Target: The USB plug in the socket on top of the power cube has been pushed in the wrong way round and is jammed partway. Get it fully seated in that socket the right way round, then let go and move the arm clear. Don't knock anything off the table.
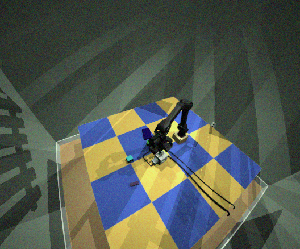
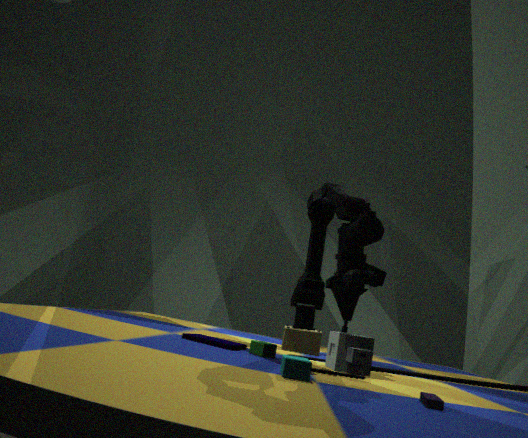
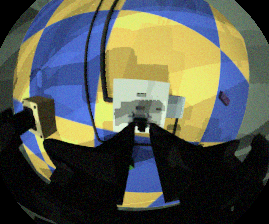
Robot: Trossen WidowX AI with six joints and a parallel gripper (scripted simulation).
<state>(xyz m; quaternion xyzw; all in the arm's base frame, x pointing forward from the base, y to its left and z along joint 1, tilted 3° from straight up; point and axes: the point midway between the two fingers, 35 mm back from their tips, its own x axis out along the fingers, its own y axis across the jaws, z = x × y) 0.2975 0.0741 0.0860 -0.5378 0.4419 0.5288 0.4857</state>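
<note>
The white power cube [image 1: 162, 158] [image 2: 338, 351] [image 3: 127, 90] stands on the checkered table, with a grey block [image 1: 154, 161] [image 2: 359, 356] [image 3: 176, 107] on one side. My gripper [image 2: 345, 326] [image 3: 142, 126] points straight down at the cube's top, its fingers a little apart. The small dark USB plug [image 3: 141, 121] stands at the socket on top, between the fingertips, with a narrow gap showing beside it in the wrist view. Shadow and the fingertips hide the socket, so how deep the plug sits and which way round it is cannot be told.
Black cables [image 1: 199, 186] [image 3: 104, 60] run from beside the cube. A teal block [image 1: 129, 158] [image 2: 296, 367], a maroon block [image 1: 134, 183] [image 2: 431, 400] [image 3: 224, 98], a green block [image 2: 263, 348] and a dark blue slab [image 1: 146, 133] [image 2: 214, 341] lie around it. The tan arm base [image 1: 180, 138] [image 3: 46, 116] is nearby.
</note>
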